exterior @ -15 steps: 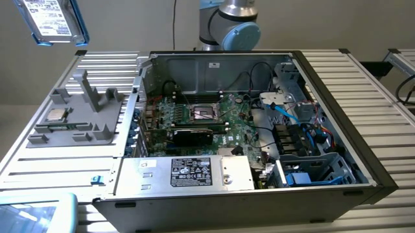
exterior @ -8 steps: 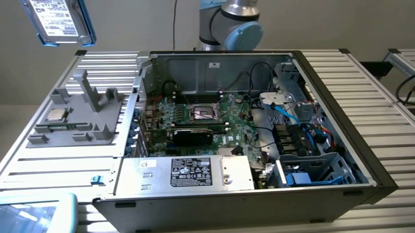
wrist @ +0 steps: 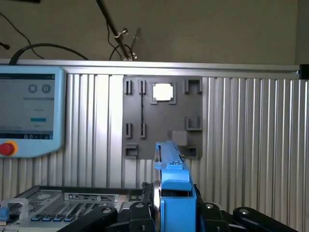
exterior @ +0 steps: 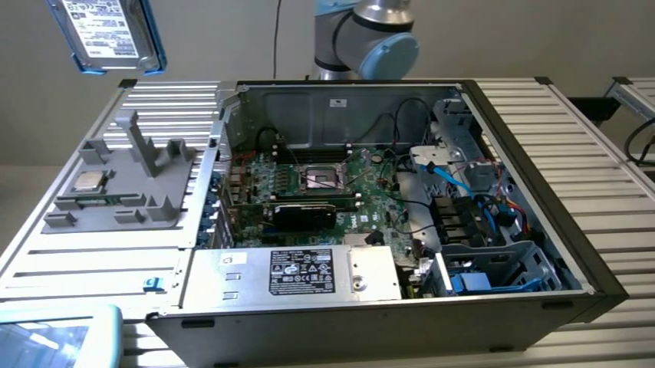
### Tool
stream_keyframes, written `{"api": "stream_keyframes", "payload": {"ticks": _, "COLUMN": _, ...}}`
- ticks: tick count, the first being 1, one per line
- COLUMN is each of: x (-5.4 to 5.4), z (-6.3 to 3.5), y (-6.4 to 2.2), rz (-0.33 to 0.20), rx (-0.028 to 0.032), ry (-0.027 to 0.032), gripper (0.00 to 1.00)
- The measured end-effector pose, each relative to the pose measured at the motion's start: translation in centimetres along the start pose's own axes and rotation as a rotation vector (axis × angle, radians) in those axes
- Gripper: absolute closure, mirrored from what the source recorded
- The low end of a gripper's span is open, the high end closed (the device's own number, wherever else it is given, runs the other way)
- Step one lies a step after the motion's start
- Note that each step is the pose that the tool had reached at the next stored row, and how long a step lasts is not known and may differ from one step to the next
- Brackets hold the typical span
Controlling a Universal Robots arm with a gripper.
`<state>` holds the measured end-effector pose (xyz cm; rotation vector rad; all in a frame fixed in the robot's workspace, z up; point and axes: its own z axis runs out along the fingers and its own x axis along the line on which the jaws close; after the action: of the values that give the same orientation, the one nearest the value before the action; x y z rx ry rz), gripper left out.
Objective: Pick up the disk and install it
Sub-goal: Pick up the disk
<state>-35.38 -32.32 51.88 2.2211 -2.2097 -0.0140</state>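
The gripper is clamped on the disk, with its black fingers pressing on both sides of the blue frame. The disk hangs clear of the surface, on the side of the open computer case where the grey fixture plate lies. Case and plate rest on a ribbed aluminium table. A plain beige wall stands behind the case.

The disk, label towards the camera inside its blue frame, hung in the air at the exterior view's far left, above the grey fixture that carried a processor chip. To the exterior view's right of the fixture, the open computer case lay on the ribbed table. A silver box sat at its near edge and the arm rose behind its far wall.
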Motion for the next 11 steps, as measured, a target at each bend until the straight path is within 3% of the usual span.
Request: {"api": "stream_keyframes", "payload": {"ticks": 11, "x": 1.8, "z": -0.44, "y": -4.23, "rz": 0.0, "rx": 0.0002, "ry": -0.0001, "gripper": 0.63}}
